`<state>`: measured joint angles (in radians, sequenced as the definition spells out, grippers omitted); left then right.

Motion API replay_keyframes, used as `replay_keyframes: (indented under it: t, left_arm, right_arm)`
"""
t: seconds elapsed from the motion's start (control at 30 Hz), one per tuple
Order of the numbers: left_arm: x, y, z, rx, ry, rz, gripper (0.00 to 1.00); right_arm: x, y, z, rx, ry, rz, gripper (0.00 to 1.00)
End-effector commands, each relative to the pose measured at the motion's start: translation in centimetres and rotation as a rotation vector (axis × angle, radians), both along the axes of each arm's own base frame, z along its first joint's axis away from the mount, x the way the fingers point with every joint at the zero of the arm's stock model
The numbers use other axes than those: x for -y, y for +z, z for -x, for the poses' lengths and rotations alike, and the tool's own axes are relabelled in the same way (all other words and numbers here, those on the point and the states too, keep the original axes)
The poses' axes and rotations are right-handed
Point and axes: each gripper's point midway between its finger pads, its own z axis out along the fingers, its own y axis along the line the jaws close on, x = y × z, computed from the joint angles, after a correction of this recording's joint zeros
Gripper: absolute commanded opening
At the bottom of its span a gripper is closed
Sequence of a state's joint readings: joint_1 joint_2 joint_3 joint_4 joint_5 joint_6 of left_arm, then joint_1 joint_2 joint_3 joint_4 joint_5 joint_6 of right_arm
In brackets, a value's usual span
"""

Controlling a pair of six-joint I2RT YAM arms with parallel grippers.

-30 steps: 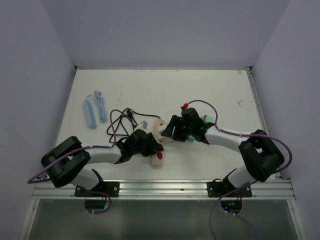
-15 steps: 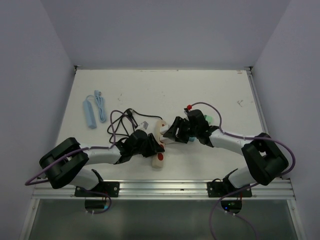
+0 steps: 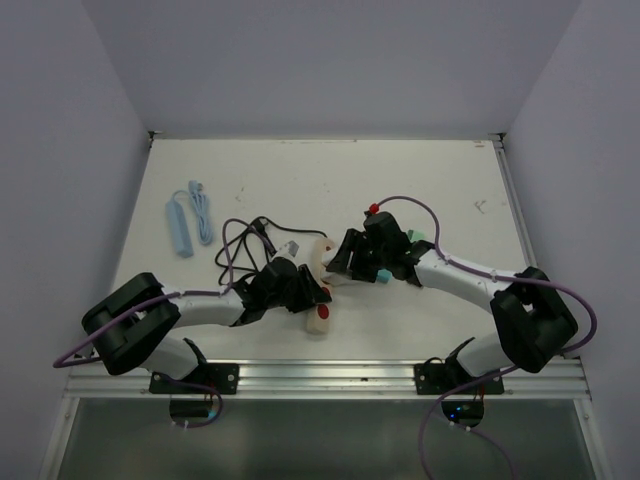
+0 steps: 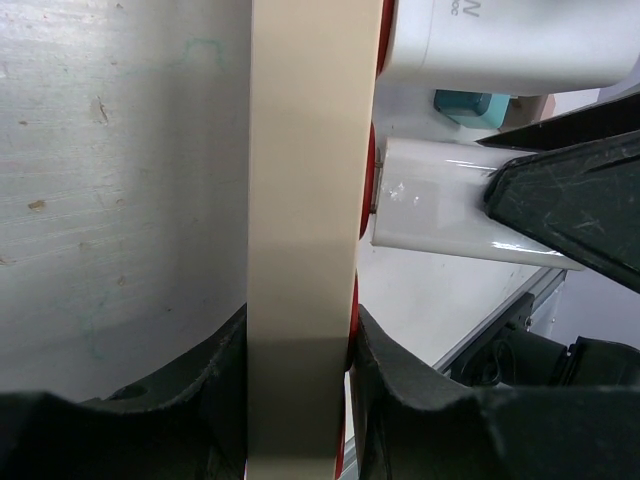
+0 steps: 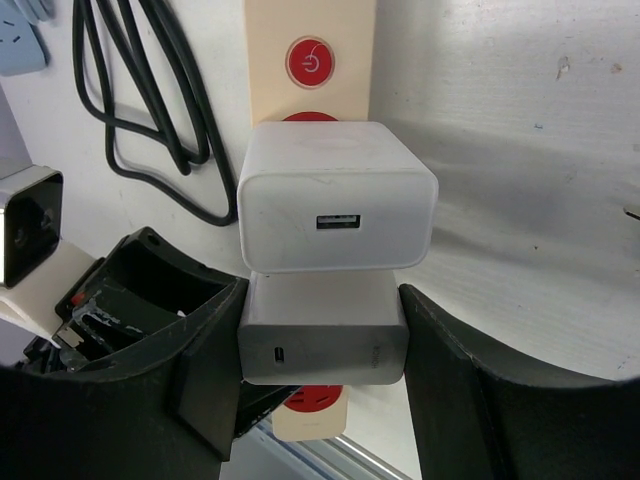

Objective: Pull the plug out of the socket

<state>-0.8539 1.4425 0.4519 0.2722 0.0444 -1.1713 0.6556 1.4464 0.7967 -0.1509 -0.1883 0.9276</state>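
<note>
Black left hand [image 4: 298, 350]: I see it clamped across the cream socket [image 4: 300, 180].
Right hand [image 5: 322, 335]: fingers closed on the plug [image 5: 322, 352], which sits in the socket.
Socket: near the tabletop [image 3: 430, 180] front edge, between both arms.

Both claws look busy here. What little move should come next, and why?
Probably pull the right gripper straight away from the beige strip: its fingers pinch the lower white plug, which sits in the strip, while the left gripper clamps the strip steady.
</note>
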Motion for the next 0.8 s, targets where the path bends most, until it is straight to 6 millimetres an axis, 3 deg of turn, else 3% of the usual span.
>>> replay_keyframes:
  t: [0.0, 0.03, 0.1, 0.13, 0.33, 0.63, 0.77]
  left_arm:
    - [-11.9, -8.9, 3.1, -0.2, 0.235, -0.472, 0.0]
    - [-12.0, -9.0, 3.3, -0.206, 0.237, -0.472, 0.0]
    - [-12.1, -8.9, 3.3, -0.209, 0.246, -0.462, 0.0]
    - [-12.4, -9.0, 3.5, -0.212, 0.253, -0.461, 0.0]
    - [-12.8, -8.8, 3.3, -0.21, 0.275, -0.459, 0.0]
    - [-12.7, -8.7, 3.1, -0.203, 0.27, -0.454, 0.0]
    - [-12.0, -8.1, 2.7, -0.164, 0.236, -0.421, 0.0]
  right_arm:
    - [-1.5, 5.8, -1.4, 0.16, 0.055, -0.134, 0.0]
    - [-1.1, 5.5, -1.2, 0.162, 0.062, -0.144, 0.0]
    - [-1.3, 6.6, -1.2, 0.191, 0.081, -0.226, 0.0]
    - [-0.1, 5.6, -1.4, 0.17, 0.054, -0.24, 0.0]
    - [1.6, 6.7, -1.4, 0.175, 0.056, -0.359, 0.0]
    - [3.3, 8.6, -2.2, 0.242, 0.046, -0.229, 0.0]
    - [6.9, 8.7, -3.9, 0.306, -0.055, -0.077, 0.0]
